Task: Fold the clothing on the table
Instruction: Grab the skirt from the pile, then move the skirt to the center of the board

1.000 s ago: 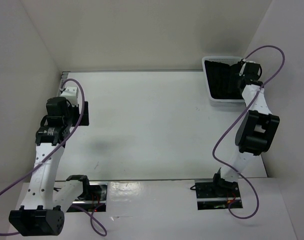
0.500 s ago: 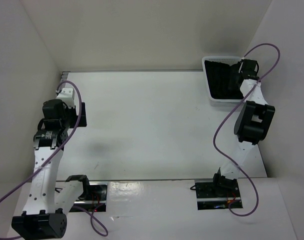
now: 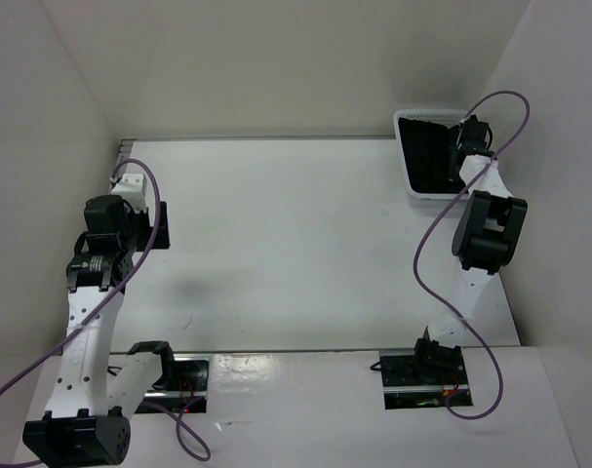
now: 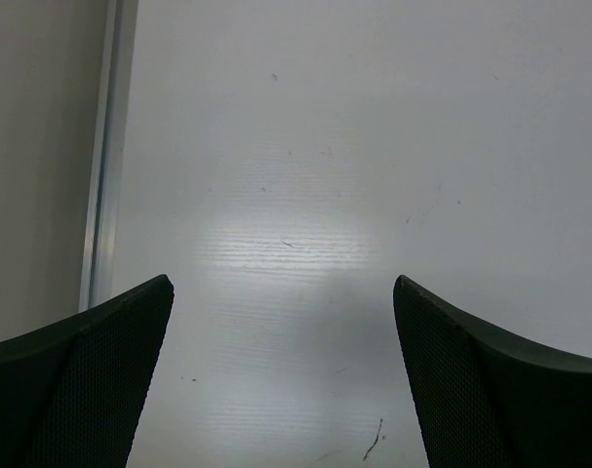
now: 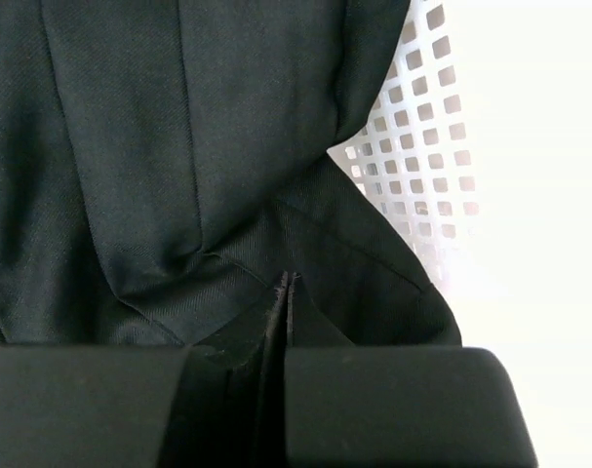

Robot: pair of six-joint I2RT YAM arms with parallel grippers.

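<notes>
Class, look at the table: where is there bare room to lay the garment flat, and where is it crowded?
The table is bare across its whole middle, from the left gripper at the left edge to the basket at the far right corner. That corner is crowded: the clothing fills the basket, with the right gripper shut on it.

My right gripper (image 5: 288, 281), spread wide a second ago, now has its jaws pressed together on a fold of the clothing (image 5: 130, 146) inside the mesh basket (image 5: 422, 136). My right arm (image 3: 486, 234) has moved a little left, away from the right wall, and my left arm (image 3: 98, 255) has shifted slightly.
</notes>
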